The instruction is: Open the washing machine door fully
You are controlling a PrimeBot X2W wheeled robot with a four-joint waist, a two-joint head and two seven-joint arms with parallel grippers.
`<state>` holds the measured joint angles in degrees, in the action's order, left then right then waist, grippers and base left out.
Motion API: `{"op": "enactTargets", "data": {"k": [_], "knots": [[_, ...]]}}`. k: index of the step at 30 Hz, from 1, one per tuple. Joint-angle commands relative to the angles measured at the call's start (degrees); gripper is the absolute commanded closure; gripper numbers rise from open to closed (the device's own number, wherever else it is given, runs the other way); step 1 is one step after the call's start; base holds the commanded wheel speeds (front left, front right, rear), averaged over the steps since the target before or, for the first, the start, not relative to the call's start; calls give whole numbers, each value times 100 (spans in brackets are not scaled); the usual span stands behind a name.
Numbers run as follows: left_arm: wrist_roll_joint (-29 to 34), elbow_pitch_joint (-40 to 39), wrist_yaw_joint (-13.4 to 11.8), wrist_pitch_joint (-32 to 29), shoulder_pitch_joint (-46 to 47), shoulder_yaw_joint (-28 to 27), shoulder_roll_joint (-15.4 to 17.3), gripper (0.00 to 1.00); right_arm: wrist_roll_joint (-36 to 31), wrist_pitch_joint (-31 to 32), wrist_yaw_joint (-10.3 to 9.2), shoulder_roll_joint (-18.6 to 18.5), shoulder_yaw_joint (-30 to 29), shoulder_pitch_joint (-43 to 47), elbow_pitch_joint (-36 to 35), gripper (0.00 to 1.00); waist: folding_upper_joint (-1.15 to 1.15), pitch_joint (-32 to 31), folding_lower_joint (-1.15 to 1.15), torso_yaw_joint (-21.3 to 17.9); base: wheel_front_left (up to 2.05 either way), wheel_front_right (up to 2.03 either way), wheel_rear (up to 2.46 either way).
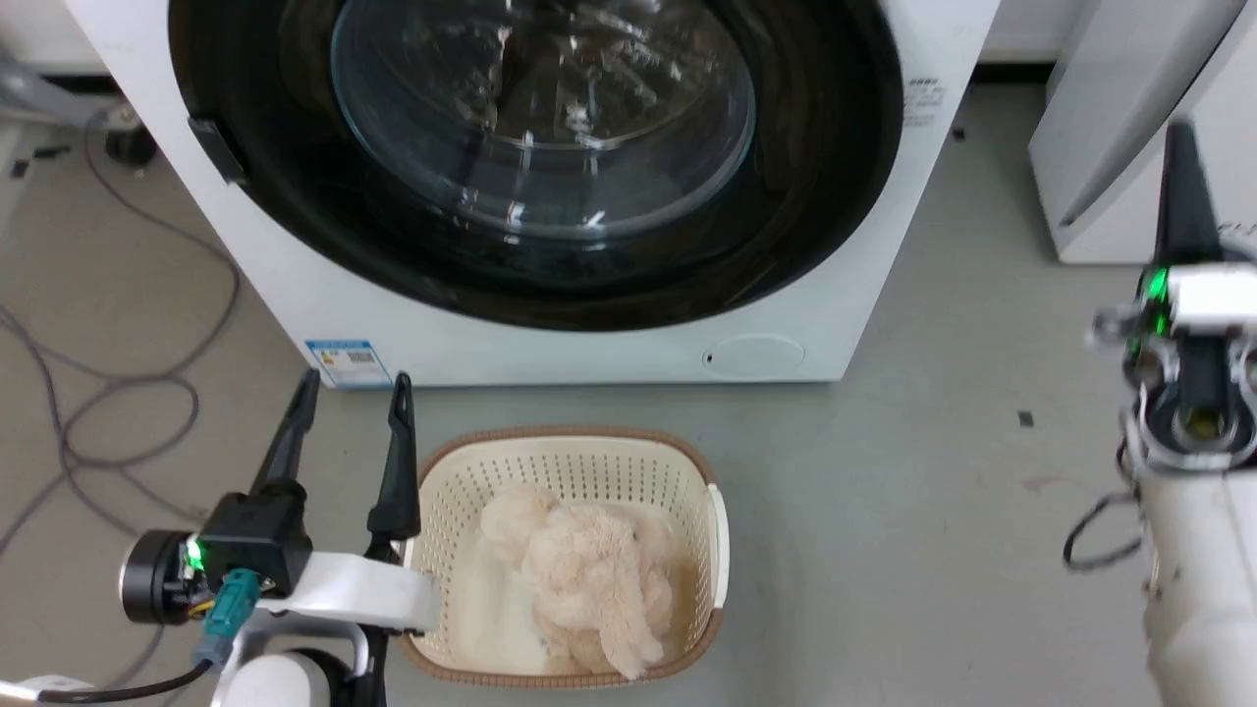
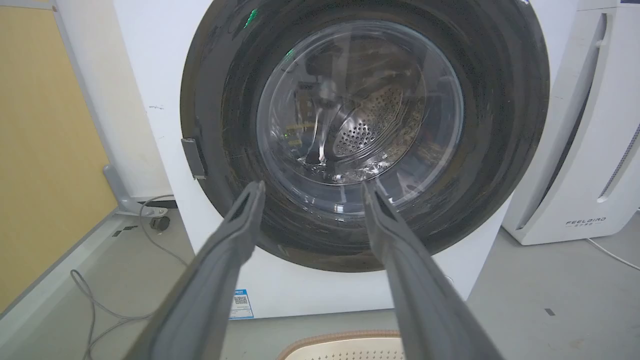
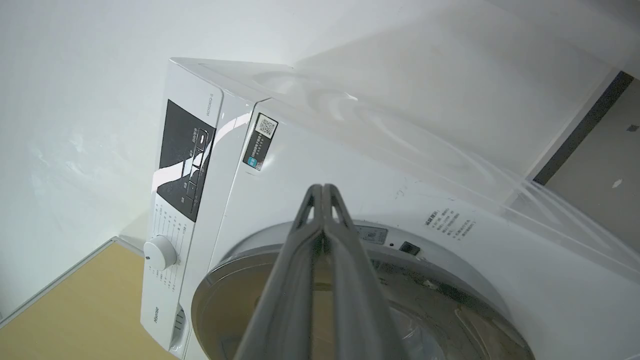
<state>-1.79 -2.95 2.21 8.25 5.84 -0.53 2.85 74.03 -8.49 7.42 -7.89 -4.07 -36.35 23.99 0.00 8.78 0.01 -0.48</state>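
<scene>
**A:** Position of the washing machine door (image 1: 540, 128)?

**B:** Upper centre of the head view, slightly open, its right edge standing off the front of the washing machine (image 1: 589, 344). Glossy black ring around a clear glass bowl; dark tab (image 1: 218, 149) on the ring's left edge.

**A:** State of the left pincer (image 1: 355, 383)?

**B:** Fingers apart and empty, pointing at the machine's lower left corner, just beside the blue label (image 1: 342, 363). Below the door's lower edge, apart from it.

**A:** And the right pincer (image 1: 1181, 137)?

**B:** Fingers pressed together on nothing. Upright at the far right of the head view, beyond the machine's right edge, in front of a white appliance (image 1: 1100, 147). From its own wrist: tips lined up on the white front just above the door's upper rim, control panel (image 3: 185, 160) and dial (image 3: 160, 252) off to the left.

**A:** Open room for moving?

**B:** Wide bare grey floor (image 1: 933, 442) right of the machine, out to the right arm. Only a narrow strip of floor between the machine's bottom edge and the near basket (image 1: 722, 530), plush toy (image 1: 589, 579) inside. Loose cables (image 1: 98, 393) across the floor on the left. Open gap between the machine's right edge and the appliance.
</scene>
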Motion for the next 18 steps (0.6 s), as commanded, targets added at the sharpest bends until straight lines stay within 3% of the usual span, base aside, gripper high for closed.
{"op": "enactTargets", "data": {"k": [1,9,18], "knots": [[-31,-61,35,72,118,-21,3,0,277,-35,5,-108,95,-332,164,100,0,144,-1,24,0,0,0],[-44,-211,123,168,364,-68,3,0,1018,217,5,-564,974,-1576,977,100,0,558,-1,76,0,0,0],[-69,-320,195,287,568,-107,3,0,1513,1356,6,-866,2590,-3081,2130,100,0,886,-1,122,0,0,0]]}}
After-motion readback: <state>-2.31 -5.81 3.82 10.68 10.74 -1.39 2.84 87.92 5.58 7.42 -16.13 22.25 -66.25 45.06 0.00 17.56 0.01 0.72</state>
